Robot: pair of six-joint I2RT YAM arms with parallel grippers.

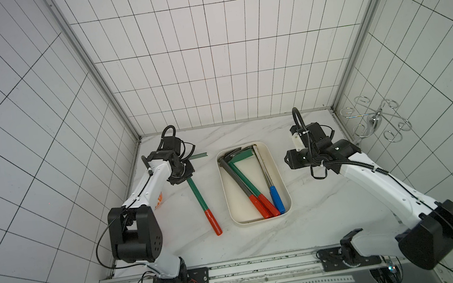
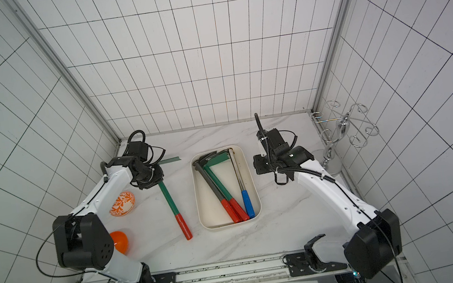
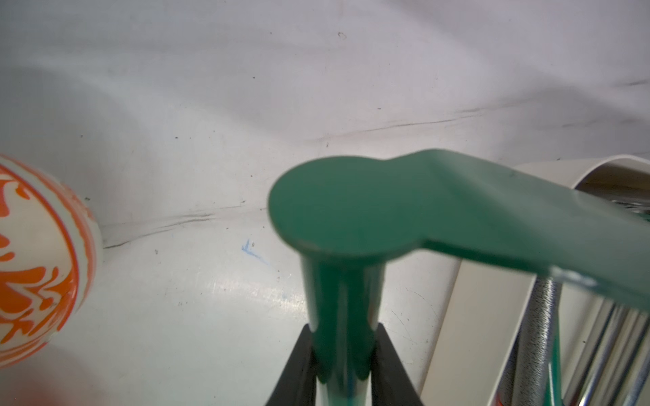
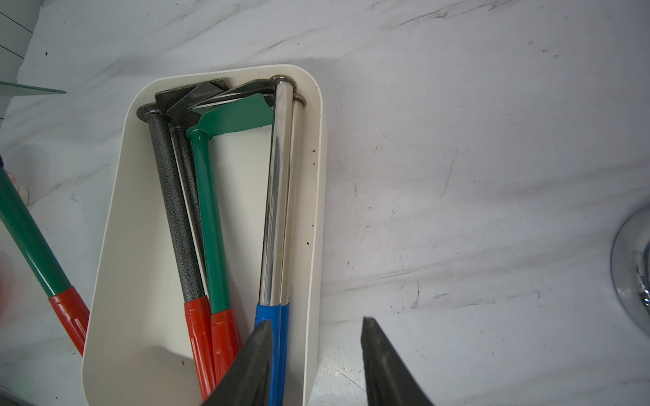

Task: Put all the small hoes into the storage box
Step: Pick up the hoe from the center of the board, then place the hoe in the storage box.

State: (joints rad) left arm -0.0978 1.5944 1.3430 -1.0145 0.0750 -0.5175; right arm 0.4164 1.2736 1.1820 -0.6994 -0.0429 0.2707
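Beside storage box holding five hoes: one small hoe, left gripper pinching; right gripper spread.

The hoe wears glossy green paint; its red grip looks like grooved plastic. The box is smooth, matt cream plastic. A grey shaft looks rough and speckled, a chrome shaft mirror-bright (like the rack). The table is smooth, marble-patterned and scuffed.
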